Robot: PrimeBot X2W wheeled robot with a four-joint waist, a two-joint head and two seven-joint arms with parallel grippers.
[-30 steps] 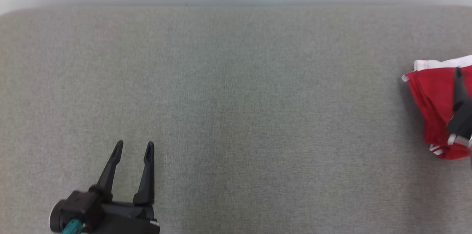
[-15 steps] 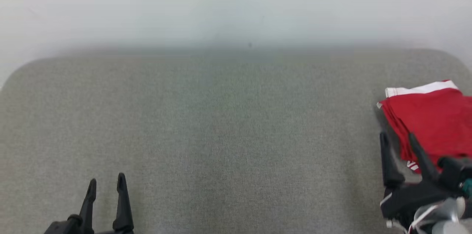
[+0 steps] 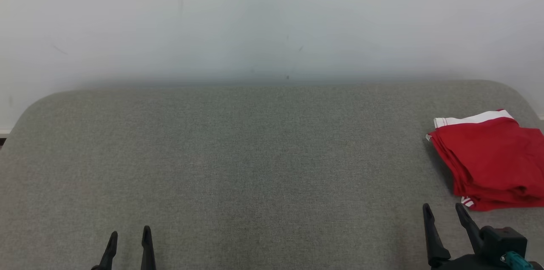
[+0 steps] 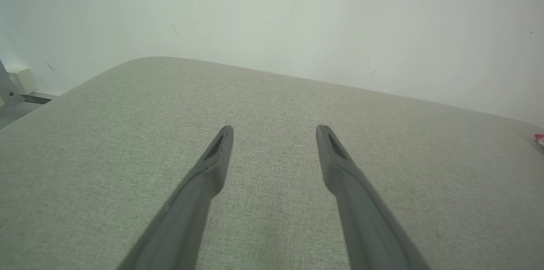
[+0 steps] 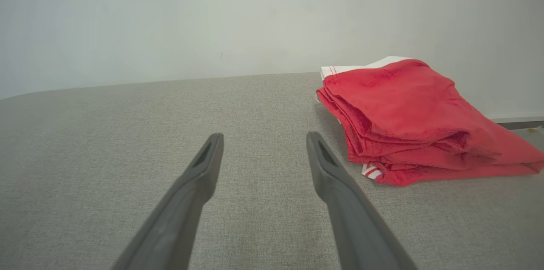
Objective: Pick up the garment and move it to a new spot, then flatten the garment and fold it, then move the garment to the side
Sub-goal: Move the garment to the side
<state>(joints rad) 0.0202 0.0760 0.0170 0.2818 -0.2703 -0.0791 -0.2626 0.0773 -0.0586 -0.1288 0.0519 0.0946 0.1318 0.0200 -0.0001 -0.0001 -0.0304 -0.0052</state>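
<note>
Beside the right fingers (image 3: 431, 231): folded red garment (image 3: 488, 163).

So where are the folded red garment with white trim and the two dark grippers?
folded red garment with white trim (image 5: 408, 108), right wrist view, top red layer.
left gripper (image 3: 130, 231), head view, between fingertips.
right gripper (image 3: 443, 205), head view, between fingertips.

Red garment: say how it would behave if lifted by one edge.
Probably floppy: the red garment lies in soft, sagging layers. Lifted by one edge, the stacked folds would likely fall open. It looks light, being thin cloth.
</note>
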